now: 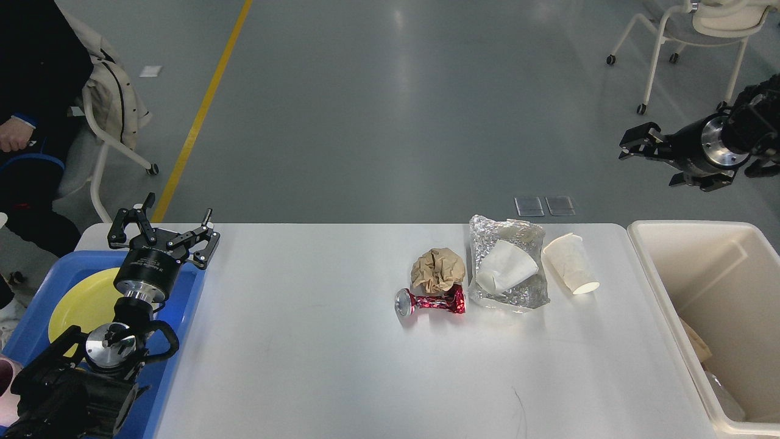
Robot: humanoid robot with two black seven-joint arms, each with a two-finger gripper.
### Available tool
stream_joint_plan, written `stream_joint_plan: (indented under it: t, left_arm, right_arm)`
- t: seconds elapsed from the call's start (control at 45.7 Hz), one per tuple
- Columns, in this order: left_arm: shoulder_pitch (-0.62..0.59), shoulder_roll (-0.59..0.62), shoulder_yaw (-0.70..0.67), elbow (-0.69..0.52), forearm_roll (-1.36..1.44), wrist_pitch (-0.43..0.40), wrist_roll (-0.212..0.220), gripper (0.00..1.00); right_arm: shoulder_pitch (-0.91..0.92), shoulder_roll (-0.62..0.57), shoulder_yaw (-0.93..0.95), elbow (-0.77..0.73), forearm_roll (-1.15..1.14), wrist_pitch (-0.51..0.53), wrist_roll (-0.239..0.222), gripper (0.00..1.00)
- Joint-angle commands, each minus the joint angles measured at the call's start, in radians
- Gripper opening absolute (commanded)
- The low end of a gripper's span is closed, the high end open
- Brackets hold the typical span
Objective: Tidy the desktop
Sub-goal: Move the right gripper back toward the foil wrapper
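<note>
Desktop: the desktop (317, 341) fills the lower middle of your view, between the blue tray (183, 341) on your left and the cream bin (655, 268) on your right.
Still on it: a clump right of centre, made up of a crumpled brown paper (436, 271), a crushed red can (429, 301) just in front of it, and a clear wrapper (509, 268) with a white tissue (503, 268) lying on it. A paper cup (571, 263) lies on its side just beside the wrapper, mouth away from you.
Already binned: some scraps show low in the bin's near corner; you cannot make out what they are.
Tray: a yellow plate (76, 299) sits in it.
Left claw: your left gripper (163, 235) hangs over the tray's far edge, fingers spread, holding nothing.
Right claw: your right gripper (655, 155) is raised above the bin's far side, pointing left; it looks empty, but you cannot tell whether the fingers are apart or together.
Progress: by my reading, partway, with five items left to clear.
Nearest to bin: the lying paper cup.
</note>
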Motion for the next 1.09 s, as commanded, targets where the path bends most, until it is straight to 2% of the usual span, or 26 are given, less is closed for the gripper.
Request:
stream_joint_plan:
  t: [0.0, 0.263, 0.394, 0.504, 0.613, 0.788, 0.941, 1.073]
  left_arm:
    - [0.0, 0.0, 0.0, 0.0, 0.0, 0.0, 0.0, 0.97]
    - [0.0, 0.0, 0.0, 0.0, 0.0, 0.0, 0.0, 0.97]
    - [0.0, 0.0, 0.0, 0.0, 0.0, 0.0, 0.0, 0.97]
    - [0.0, 0.0, 0.0, 0.0, 0.0, 0.0, 0.0, 0.97]
    - [0.0, 0.0, 0.0, 0.0, 0.0, 0.0, 0.0, 0.97]
    - [0.0, 0.002, 0.0, 0.0, 0.0, 0.0, 0.0, 0.97]
    - [0.0, 0.0, 0.0, 0.0, 0.0, 0.0, 0.0, 0.97]
    - [0.0, 0.0, 0.0, 0.0, 0.0, 0.0, 0.0, 0.97]
  right_arm:
    - [0.198, 0.027, 0.005, 0.309, -0.091, -0.003, 0.0, 1.0]
    - [0.511, 0.058, 0.008, 0.878, -0.203, -0.049, -0.003, 1.0]
    - [0.643, 0.101, 0.015, 1.102, -0.226, -0.117, -0.011, 1.0]
    - [0.707, 0.139, 0.017, 1.226, -0.226, -0.184, -0.019, 1.0]
    - [0.714, 0.145, 0.018, 1.243, -0.224, -0.217, -0.032, 1.0]
    - [0.619, 0.139, 0.023, 1.202, -0.212, -0.347, -0.04, 1.0]
    - [0.429, 0.135, 0.015, 1.05, -0.203, -0.48, -0.032, 1.0]
    - [0.255, 0.136, 0.018, 0.875, -0.154, -0.505, -0.031, 1.0]
